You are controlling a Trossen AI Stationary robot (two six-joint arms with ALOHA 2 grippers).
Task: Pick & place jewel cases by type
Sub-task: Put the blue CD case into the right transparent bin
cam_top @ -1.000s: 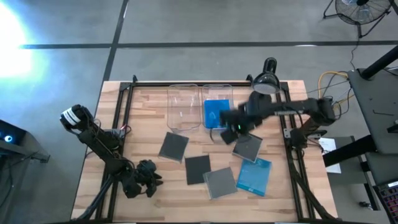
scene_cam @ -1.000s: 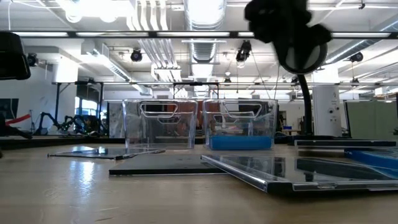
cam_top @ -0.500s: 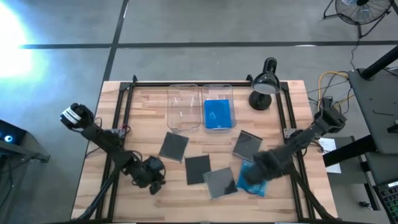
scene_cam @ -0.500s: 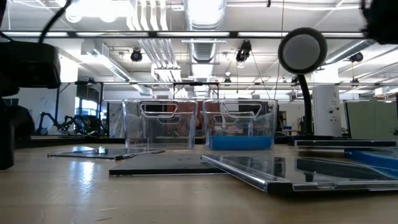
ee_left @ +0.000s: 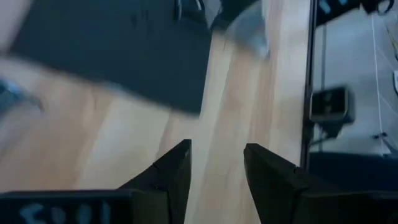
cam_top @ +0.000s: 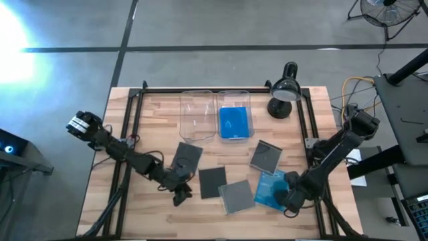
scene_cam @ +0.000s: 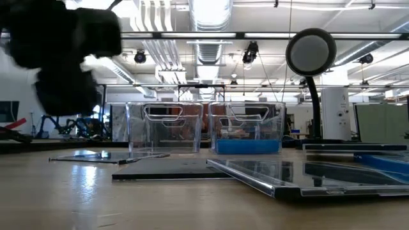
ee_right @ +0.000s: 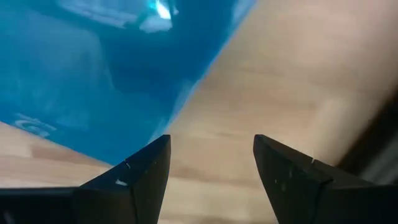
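The right gripper [cam_top: 289, 198], open and empty, hangs at the blue jewel case [cam_top: 270, 189] at the worktop's [cam_top: 154, 114] 5 o'clock. The left gripper [cam_top: 179, 191], also open, is beside a dark case [cam_top: 212, 181].

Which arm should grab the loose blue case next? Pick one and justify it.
Right. The right gripper hangs open at the edge of the blue case, while the left gripper is across the table beside the dark cases.

Wood table [cam_top: 147, 117] w/ 2 clear bins [cam_top: 198, 115], lamp [cam_top: 281, 100], loose jewel cases [cam_top: 212, 181].
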